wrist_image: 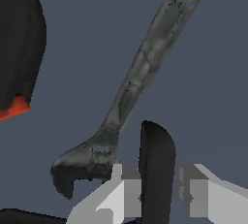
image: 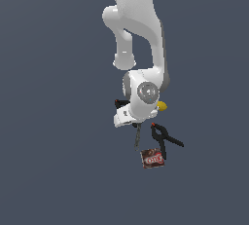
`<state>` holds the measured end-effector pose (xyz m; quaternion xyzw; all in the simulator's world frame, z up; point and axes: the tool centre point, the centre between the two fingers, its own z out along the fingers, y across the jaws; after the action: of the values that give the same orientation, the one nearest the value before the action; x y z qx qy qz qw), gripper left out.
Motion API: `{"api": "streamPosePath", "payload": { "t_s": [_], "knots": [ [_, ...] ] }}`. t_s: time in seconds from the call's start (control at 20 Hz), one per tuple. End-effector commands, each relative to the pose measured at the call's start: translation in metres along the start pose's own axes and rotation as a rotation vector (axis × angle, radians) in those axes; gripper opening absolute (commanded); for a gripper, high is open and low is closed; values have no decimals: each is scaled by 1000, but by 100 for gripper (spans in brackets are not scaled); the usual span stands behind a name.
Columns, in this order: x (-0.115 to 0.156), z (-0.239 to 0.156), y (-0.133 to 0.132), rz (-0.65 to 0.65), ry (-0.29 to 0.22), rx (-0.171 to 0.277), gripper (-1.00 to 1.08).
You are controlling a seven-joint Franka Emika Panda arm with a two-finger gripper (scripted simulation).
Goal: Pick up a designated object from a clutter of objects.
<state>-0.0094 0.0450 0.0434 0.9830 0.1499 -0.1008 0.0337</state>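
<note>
White glossy arm [image: 138, 29], grey-white pincer [wrist_image: 157, 196]

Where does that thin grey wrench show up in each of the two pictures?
Exterior view: the wrench is a short grey sliver just below the robot's white wrist, above the brown-red packet, with a black clamp on the exterior view's right.
Wrist view: the wrench fills the middle, running diagonally, ring end far from the gripper, hooked end beside it.
Shared landmark: the wrench itself; an orange-red clamp tip sits near it.
</note>
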Motion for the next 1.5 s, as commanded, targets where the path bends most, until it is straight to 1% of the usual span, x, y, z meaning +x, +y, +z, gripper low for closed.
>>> {"api": "streamPosePath", "payload": {
  "t_s": [0.0, 0.1, 0.25, 0.35, 0.55, 0.8, 0.95, 1.05, 1.2, 1.45],
  "knots": [
    [15, -17, -1, -3, 57, -11, -100],
    [28, -34, -2, -5, 113, -21, -100],
    [49, -66, -5, -10, 211, -40, -100],
    [63, -92, -8, -13, 286, -54, -100],
    [87, -152, -16, -22, 453, -85, -100],
    [102, -228, -28, -32, 655, -122, -100],
    [103, -268, -36, -37, 761, -141, -100],
    [102, -291, -41, -41, 822, -151, -100],
    [98, -320, -48, -45, 900, -165, -100],
    [90, -356, -56, -50, 997, -183, -100]
  ]
}}
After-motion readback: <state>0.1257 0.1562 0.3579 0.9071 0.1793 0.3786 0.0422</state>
